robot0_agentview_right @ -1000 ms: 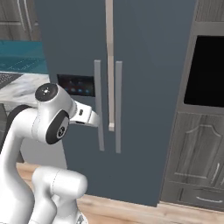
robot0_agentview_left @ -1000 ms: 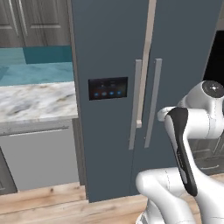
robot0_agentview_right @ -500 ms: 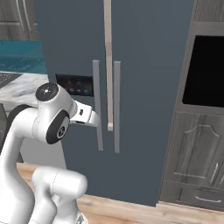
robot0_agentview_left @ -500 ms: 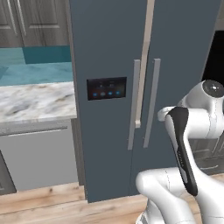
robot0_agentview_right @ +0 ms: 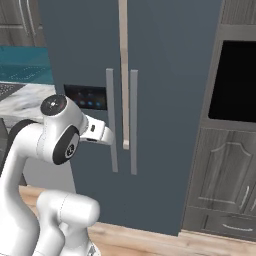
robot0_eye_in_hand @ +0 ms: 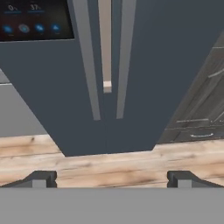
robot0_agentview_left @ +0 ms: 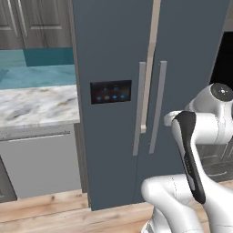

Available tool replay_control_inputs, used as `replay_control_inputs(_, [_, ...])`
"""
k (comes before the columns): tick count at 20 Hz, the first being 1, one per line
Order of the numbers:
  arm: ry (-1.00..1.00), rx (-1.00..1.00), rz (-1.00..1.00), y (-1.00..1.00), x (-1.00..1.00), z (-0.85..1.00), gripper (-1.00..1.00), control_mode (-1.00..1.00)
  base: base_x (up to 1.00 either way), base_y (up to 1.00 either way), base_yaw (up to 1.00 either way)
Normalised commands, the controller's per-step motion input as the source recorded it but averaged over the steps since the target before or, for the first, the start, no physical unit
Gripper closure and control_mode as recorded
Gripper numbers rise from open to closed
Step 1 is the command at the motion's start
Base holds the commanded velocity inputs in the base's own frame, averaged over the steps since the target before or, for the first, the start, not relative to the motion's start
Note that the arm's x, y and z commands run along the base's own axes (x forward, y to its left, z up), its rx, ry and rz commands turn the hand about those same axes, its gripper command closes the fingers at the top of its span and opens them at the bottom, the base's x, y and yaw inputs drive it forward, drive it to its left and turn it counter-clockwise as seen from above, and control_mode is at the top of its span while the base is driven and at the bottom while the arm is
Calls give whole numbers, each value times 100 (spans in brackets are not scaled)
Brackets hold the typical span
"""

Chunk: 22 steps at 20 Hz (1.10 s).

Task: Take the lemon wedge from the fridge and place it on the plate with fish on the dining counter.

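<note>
Currently my gripper (robot0_eye_in_hand: 112, 178) is spread wide and holds nothing; the fridge (robot0_eye_in_hand: 131, 65), both doors closed, stands at 12 o'clock.

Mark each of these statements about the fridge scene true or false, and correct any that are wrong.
1. Both fridge doors are shut. True.
2. The jaws are clamped on a door handle. False: in the hand view the gripper is open, well short of the handles.
3. The blue-lit panel sits on the left door. True.
4. The lemon wedge lies on the floor. False: no wedge is in sight; the wooden floor is bare.
5. A marble counter lies left of the fridge. True.
</note>
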Motion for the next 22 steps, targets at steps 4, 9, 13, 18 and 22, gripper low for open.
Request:
replay_control_inputs(4, [-1, 0, 0, 0, -3, 0, -100, -100, -2, 0, 0])
replay_control_inputs(9, [-11, 0, 0, 0, -4, 9, -100, -100, 0, 0, 0])
replay_control_inputs(13, [-28, 0, 0, 28, 24, 27, -100, -100, 0, 0, 0])
replay_control_inputs(18, [-18, 0, 0, 31, 75, 23, -100, -100, 0, 0, 0])
replay_control_inputs(22, [-4, -2, -3, 39, 83, 11, -100, -100, 0, 0, 0])
